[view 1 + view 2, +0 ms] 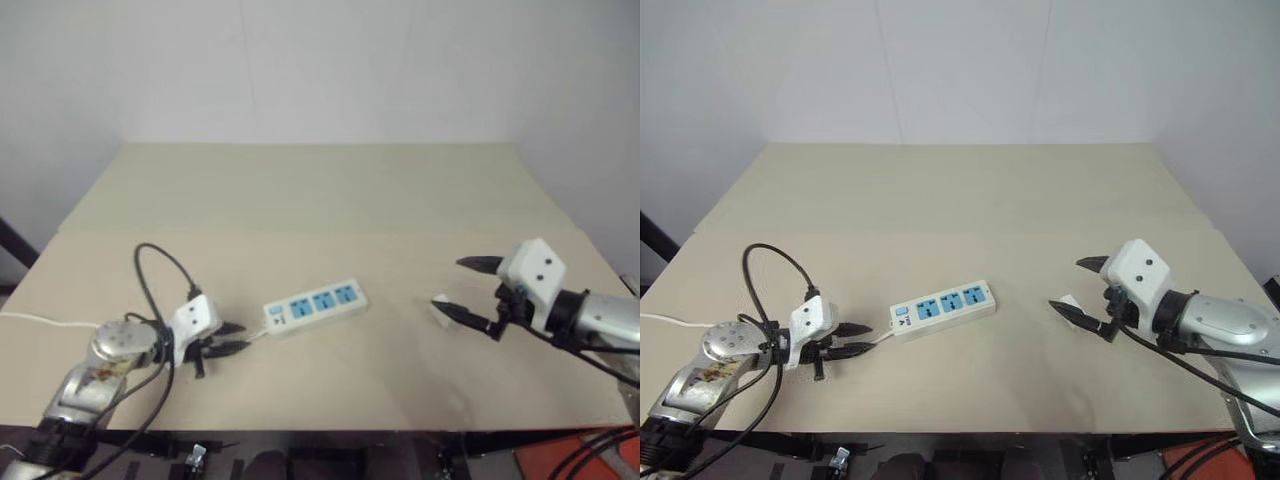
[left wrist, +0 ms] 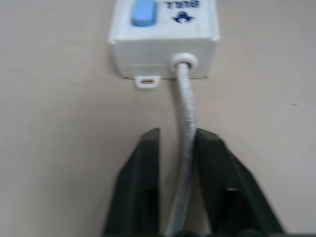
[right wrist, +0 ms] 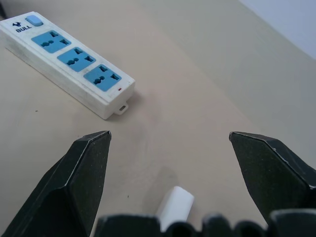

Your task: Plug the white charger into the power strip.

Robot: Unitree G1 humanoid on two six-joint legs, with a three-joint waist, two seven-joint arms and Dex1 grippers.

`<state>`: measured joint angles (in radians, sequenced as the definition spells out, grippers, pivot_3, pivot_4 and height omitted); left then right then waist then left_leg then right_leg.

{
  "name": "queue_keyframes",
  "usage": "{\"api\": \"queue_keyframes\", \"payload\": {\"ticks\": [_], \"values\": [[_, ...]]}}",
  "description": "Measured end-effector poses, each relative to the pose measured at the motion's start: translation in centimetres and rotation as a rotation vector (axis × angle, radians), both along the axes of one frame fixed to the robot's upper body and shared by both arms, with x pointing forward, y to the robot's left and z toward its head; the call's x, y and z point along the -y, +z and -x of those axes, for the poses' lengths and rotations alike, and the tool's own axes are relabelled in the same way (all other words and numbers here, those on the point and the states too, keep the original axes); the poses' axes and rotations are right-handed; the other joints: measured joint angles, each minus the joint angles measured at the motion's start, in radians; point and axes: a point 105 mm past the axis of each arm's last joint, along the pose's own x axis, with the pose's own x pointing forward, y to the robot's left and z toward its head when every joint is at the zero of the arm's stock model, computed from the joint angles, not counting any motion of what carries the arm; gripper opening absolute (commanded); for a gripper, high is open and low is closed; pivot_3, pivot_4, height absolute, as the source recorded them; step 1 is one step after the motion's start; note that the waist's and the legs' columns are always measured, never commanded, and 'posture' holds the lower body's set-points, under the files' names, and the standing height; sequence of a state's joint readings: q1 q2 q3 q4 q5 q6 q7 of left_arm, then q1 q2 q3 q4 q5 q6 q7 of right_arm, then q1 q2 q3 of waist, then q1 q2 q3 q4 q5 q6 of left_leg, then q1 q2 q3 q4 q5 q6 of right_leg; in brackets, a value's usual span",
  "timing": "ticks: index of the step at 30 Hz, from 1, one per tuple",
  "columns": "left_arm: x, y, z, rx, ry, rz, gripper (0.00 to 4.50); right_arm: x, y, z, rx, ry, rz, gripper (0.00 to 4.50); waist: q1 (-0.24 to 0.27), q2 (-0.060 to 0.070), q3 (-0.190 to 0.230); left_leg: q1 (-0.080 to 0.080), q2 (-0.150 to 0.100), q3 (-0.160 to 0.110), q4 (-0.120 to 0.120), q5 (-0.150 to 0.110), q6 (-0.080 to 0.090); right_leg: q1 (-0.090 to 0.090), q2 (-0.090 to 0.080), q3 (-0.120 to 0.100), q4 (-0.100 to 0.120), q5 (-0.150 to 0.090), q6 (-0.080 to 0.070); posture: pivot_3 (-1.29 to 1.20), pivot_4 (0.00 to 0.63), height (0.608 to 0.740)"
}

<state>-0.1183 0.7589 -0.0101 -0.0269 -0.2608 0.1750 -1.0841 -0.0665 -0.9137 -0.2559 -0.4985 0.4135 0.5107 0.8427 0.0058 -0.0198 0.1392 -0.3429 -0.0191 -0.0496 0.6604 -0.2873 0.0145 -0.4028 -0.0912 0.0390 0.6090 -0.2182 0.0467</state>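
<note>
power strip (image 1: 316, 304) marked "BULL", on front half of table | left gripper (image 2: 177, 143) fingers slightly apart around its cord (image 2: 185, 108) | right gripper (image 3: 170, 140) wide apart over charger (image 3: 175, 207)

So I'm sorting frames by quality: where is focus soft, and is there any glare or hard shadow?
Left wrist view: the power strip end and its cord look soft. Right wrist view: sockets crisp, the charger slightly soft. Head views: even light, faint shadows on the table, no glare.
</note>
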Motion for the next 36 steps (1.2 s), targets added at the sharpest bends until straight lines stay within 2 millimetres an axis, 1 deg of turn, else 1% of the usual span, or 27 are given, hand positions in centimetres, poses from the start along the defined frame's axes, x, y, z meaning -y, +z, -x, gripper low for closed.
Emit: {"api": "queue_keyframes", "payload": {"ticks": [2, 4, 6, 7, 10, 13, 17, 19, 22, 24, 28, 32, 33, 36], "values": [[0.7, 1.0, 0.2, 0.026, -0.032, 0.075, 3.06, 0.0, -0.1, 0.0, -0.004, 0.002, 0.000, 4.50, -0.002, 0.000, 0.000, -0.002, 0.000, -0.001, 0.000, 0.000, 0.000, -0.002, 0.000, 0.000, 0.001, 0.000, 0.000, 0.00, 0.150, 0.740], [1.2, 2.0, 0.6, 0.046, -0.079, 0.129, 3.75, 0.0, -0.1, 0.0, -0.005, 0.001, -0.001, 4.50, -0.004, 0.000, 0.000, -0.003, 0.000, -0.001, 0.000, 0.000, 0.000, -0.003, 0.000, 0.000, 0.000, 0.000, -0.001, 0.00, 0.150, 0.740], [1.4, 2.6, 0.7, 0.073, -0.097, 0.173, 4.37, 0.0, -0.2, 0.0, -0.008, 0.001, -0.001, 4.50, -0.005, 0.000, 0.000, -0.003, 0.000, -0.002, 0.000, 0.000, 0.000, -0.002, -0.001, 0.000, 0.000, 0.000, 0.000, 0.00, 0.150, 0.740], [1.7, 2.8, 0.6, 0.097, -0.100, 0.194, 4.44, 0.0, -0.2, 0.1, -0.011, 0.000, -0.002, 4.50, -0.005, 0.000, 0.000, -0.002, -0.001, -0.002, 0.000, 0.000, 0.000, -0.002, -0.001, 0.001, 0.000, 0.000, 0.000, 0.00, 0.150, 0.740], [2.3, 2.5, -0.3, 0.150, -0.105, 0.242, 4.44, 0.0, -0.2, 0.1, -0.009, 0.000, -0.003, 4.50, -0.005, 0.000, 0.000, -0.001, -0.001, 0.000, 0.000, 0.000, 0.000, 0.000, -0.001, 0.000, 0.000, 0.001, -0.001, 0.00, 0.150, 0.740], [2.5, 1.3, -1.6, 0.147, -0.093, 0.241, 4.44, 0.0, -0.2, 0.1, -0.004, -0.005, -0.006, 4.50, -0.004, 0.000, 0.000, -0.001, -0.001, 0.001, 0.000, 0.000, 0.000, 0.001, 0.000, 0.000, 0.000, 0.001, -0.001, 0.00, 0.150, 0.740], [4.2, -0.6, -2.9, 0.132, -0.142, 0.228, 4.44, 0.0, 0.0, 0.0, 0.003, -0.008, -0.007, 4.50, -0.004, 0.000, 0.000, -0.002, -0.002, 0.001, 0.001, 0.000, 0.000, 0.000, 0.000, -0.001, 0.000, 0.001, -0.001, 0.00, 0.150, 0.740], [5.0, -1.3, -3.1, 0.126, -0.165, 0.225, 4.44, 0.1, 0.1, 0.0, 0.007, -0.011, -0.007, 4.50, -0.004, 0.000, 0.000, -0.003, -0.002, 0.001, 0.001, 0.000, 0.000, -0.001, 0.000, -0.001, 0.000, 0.001, -0.001, 0.00, 0.150, 0.740], [6.2, -1.6, -3.4, 0.132, -0.210, 0.230, 4.44, 0.1, 0.3, 0.2, 0.019, -0.012, -0.006, 4.50, -0.003, 0.000, 0.000, -0.003, -0.002, 0.001, 0.001, 0.000, 0.000, 0.000, -0.001, 0.000, 0.000, 0.001, -0.001, 0.00, 0.150, 0.740], [6.7, -2.3, -3.4, 0.121, -0.224, 0.221, 4.44, 0.1, 0.6, 0.2, 0.028, -0.014, -0.005, 4.50, -0.003, 0.000, 0.000, -0.002, -0.002, 0.001, 0.001, 0.000, 0.000, 0.000, 0.000, 0.000, 0.000, 0.001, -0.001, 0.00, 0.150, 0.740], [7.1, -2.4, -3.8, 0.148, -0.226, 0.214, 4.44, -0.1, 0.8, 0.4, 0.034, -0.007, -0.007, 4.50, 0.003, 0.001, -0.002, 0.000, -0.002, 0.000, 0.001, 0.000, 0.000, 0.002, -0.001, 0.000, 0.000, 0.001, -0.001, 0.00, 0.150, 0.740], [7.2, -2.6, -4.3, 0.172, -0.184, 0.246, 3.69, -0.4, 1.0, 0.6, 0.034, 0.007, -0.015, 4.50, 0.007, 0.003, -0.002, 0.007, -0.002, 0.000, 0.001, 0.000, 0.001, 0.011, -0.001, -0.002, -0.001, 0.000, 0.001, 0.00, 0.150, 0.740], [7.2, -2.7, -4.3, 0.180, -0.181, 0.251, 3.43, -0.5, 1.1, 0.6, 0.037, 0.010, -0.018, 4.50, 0.006, 0.003, -0.003, 0.007, -0.002, 0.000, 0.001, 0.000, 0.001, 0.012, -0.001, -0.002, -0.002, 0.000, 0.001, 0.00, 0.150, 0.740], [7.2, -2.6, -4.4, 0.193, -0.157, 0.280, 3.41, -0.3, 1.1, 0.7, 0.033, 0.008, -0.013, 4.50, 0.007, 0.003, -0.003, 0.008, -0.002, -0.001, 0.001, 0.000, 0.001, 0.013, -0.001, -0.003, -0.002, 0.000, 0.001, 0.00, 0.150, 0.740]]}}
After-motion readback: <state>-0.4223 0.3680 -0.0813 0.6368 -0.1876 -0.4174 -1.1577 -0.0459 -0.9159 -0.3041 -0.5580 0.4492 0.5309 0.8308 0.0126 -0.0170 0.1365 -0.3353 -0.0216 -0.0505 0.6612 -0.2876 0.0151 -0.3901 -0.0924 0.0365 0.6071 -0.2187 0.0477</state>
